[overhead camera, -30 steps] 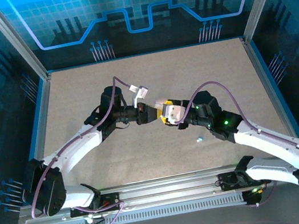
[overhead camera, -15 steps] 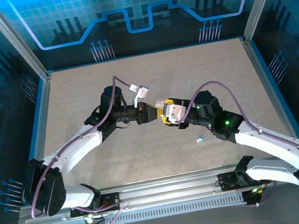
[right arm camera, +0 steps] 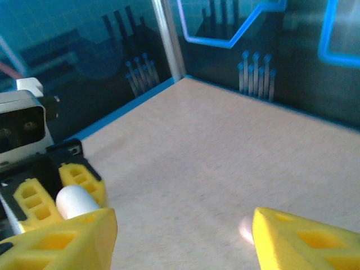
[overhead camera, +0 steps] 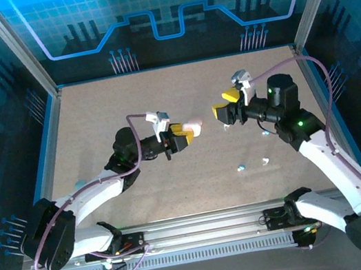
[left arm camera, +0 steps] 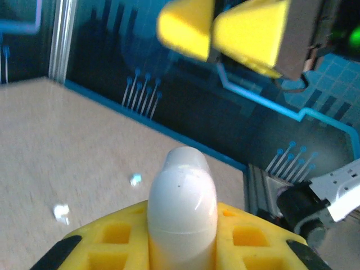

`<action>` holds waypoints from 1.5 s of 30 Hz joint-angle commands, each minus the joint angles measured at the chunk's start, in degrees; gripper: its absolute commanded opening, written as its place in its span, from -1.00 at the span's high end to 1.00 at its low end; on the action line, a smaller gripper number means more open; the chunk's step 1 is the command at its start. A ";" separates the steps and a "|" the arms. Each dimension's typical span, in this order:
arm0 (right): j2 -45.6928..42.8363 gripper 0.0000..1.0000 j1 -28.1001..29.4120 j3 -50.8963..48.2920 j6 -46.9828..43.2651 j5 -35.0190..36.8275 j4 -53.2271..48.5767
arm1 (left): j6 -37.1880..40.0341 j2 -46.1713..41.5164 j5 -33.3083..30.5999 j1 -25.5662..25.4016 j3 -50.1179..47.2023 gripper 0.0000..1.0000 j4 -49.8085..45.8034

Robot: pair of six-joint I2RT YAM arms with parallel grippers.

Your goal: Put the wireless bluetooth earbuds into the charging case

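My left gripper (overhead camera: 186, 135) is shut on the charging case (overhead camera: 195, 129), a white pill-shaped shell that sticks out upright between its yellow fingers (left arm camera: 101, 239) in the left wrist view (left arm camera: 181, 202). My right gripper (overhead camera: 225, 104) hangs open a short way to the right of the case, facing it, with nothing between its fingers (right arm camera: 62, 236). Tiny earbuds lie loose on the table: a light blue one (overhead camera: 240, 166), a white one (overhead camera: 265, 160) and another (overhead camera: 265, 133) under the right arm. A blurred pink glare shows on the table by my right finger.
The tan table (overhead camera: 94, 122) is fenced by a metal frame (overhead camera: 318, 83) and blue walls. From the left wrist, a light blue bit (left arm camera: 135, 179) and a white bit (left arm camera: 61, 211) lie on the table to the left of the case.
The two grippers were together at the case in mid-table. My right gripper has let go, opened and swung back to the upper right; the left keeps the case.
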 commanded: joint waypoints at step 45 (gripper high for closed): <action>9.05 -0.37 4.61 12.61 7.59 -8.15 -8.64 | 5.13 5.57 -5.84 -3.88 -1.25 0.55 21.07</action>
